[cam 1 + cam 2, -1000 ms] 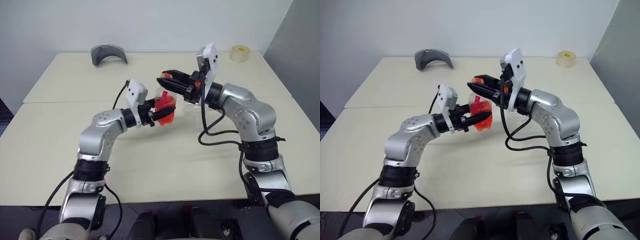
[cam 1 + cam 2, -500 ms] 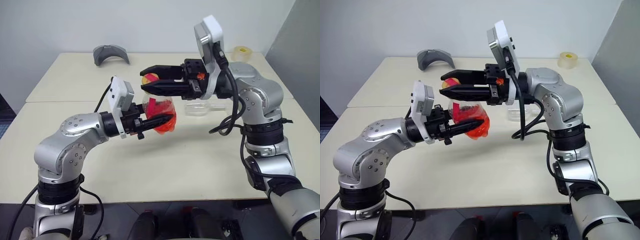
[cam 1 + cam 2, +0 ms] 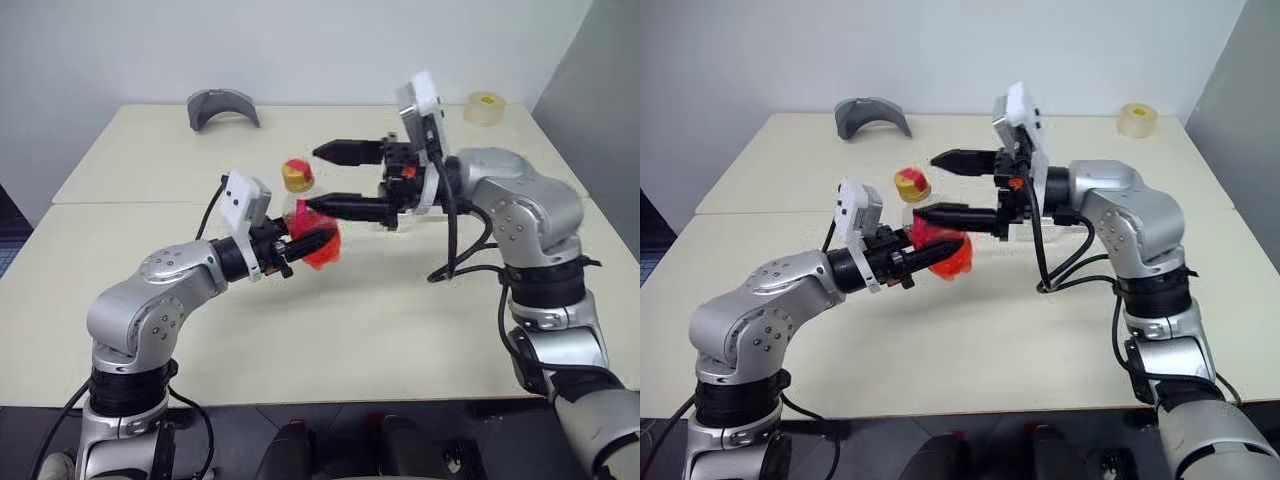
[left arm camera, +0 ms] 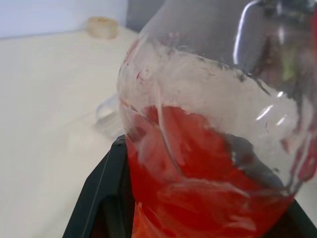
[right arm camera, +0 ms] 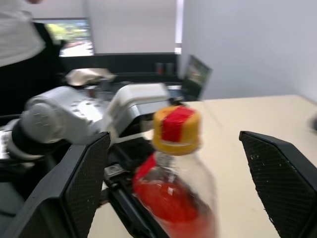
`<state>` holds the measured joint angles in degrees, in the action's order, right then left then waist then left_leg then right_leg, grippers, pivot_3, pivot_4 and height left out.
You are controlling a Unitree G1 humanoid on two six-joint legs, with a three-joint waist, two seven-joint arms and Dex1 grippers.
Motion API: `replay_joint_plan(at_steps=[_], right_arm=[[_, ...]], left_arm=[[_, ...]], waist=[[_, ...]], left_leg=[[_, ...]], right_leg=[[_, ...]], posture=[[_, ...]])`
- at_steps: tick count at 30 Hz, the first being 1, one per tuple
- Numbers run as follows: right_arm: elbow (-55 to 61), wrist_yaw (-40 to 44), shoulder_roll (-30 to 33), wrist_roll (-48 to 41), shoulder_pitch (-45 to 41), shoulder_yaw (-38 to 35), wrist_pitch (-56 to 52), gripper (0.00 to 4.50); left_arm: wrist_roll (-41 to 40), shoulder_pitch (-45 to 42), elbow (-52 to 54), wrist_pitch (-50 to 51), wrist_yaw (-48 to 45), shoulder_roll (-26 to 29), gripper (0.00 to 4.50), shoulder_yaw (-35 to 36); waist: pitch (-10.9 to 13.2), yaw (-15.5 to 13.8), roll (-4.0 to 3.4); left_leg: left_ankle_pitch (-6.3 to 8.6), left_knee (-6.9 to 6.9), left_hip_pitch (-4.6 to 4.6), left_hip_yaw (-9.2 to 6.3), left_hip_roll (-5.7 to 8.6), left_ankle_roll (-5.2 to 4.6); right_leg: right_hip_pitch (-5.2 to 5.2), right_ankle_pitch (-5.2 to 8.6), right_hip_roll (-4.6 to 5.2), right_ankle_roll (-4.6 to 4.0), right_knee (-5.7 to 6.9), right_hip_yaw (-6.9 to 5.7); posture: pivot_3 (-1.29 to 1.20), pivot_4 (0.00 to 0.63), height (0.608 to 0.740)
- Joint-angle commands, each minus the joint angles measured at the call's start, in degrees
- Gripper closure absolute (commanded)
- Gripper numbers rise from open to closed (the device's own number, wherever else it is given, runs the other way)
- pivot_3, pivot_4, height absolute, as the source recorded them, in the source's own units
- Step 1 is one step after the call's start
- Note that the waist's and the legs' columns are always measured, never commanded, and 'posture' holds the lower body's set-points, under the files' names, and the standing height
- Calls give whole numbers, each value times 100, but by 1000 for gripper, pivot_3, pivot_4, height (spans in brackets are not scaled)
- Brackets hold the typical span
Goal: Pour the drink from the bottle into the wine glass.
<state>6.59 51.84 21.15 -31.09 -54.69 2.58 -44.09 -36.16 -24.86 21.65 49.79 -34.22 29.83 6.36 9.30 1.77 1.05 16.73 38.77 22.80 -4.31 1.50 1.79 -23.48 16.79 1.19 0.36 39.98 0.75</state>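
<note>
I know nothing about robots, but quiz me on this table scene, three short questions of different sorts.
1. True or false: the bottle is held by the left gripper.
2. The cap on the bottle is: A) off, B) on, C) lying on the table.
3. Fill in: the right gripper's fingers stand ___, one above the other, near the cap.

Key: 1 true; 2 B; 3 open.
</note>
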Motion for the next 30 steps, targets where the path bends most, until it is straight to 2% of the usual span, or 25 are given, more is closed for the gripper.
replay_joint_plan(at_steps=[1, 5, 8, 16, 28, 30], right_arm=[[438, -920, -162, 264, 110, -180, 68, 0], [631, -1766, -548, 552, 226, -52, 67, 0], [627, -1986, -766, 623, 209, 89, 81, 0], [453, -2044, -987, 635, 142, 279, 206, 0], [180, -2002, -972, 881, 49, 449, 349, 0], [182, -1971, -964, 902, 59, 488, 346, 360]], left_arm=[[279, -73, -114, -504, 63, -69, 2570, -83], [577, -456, -627, -855, 135, -344, 2578, -333], [769, -785, -1079, -1127, 19, -445, 2578, -453], [1004, -1154, -1808, -1595, -417, -508, 2578, -621], [1026, -1114, -1854, -1647, -566, -578, 2578, -658], [1032, -1117, -1862, -1655, -568, -583, 2578, -660]], waist=[[0, -1, 0], [0, -11, 0], [0, -9, 0], [0, 5, 0], [0, 6, 0], [0, 6, 0]], left_leg=[[-5, 0, 0, 0, 0, 8], [-5, 1, 2, 2, 1, 9], [-6, 2, 4, 1, 2, 10], [-6, 1, 3, 4, 2, 10], [-6, 1, 3, 3, 2, 10], [-6, 2, 3, 4, 2, 10]], right_leg=[[0, 0, 0, 0, 0, 0], [1, 0, 0, 0, -1, 1], [0, 0, 0, 0, 0, -1], [-2, 0, 0, 0, 0, 1], [-2, 0, 0, 0, 0, 1], [-2, 0, 0, 0, 0, 2]], posture=[[0, 150, 740], [0, 150, 740], [0, 150, 740], [0, 150, 740], [0, 150, 740], [0, 150, 740]])
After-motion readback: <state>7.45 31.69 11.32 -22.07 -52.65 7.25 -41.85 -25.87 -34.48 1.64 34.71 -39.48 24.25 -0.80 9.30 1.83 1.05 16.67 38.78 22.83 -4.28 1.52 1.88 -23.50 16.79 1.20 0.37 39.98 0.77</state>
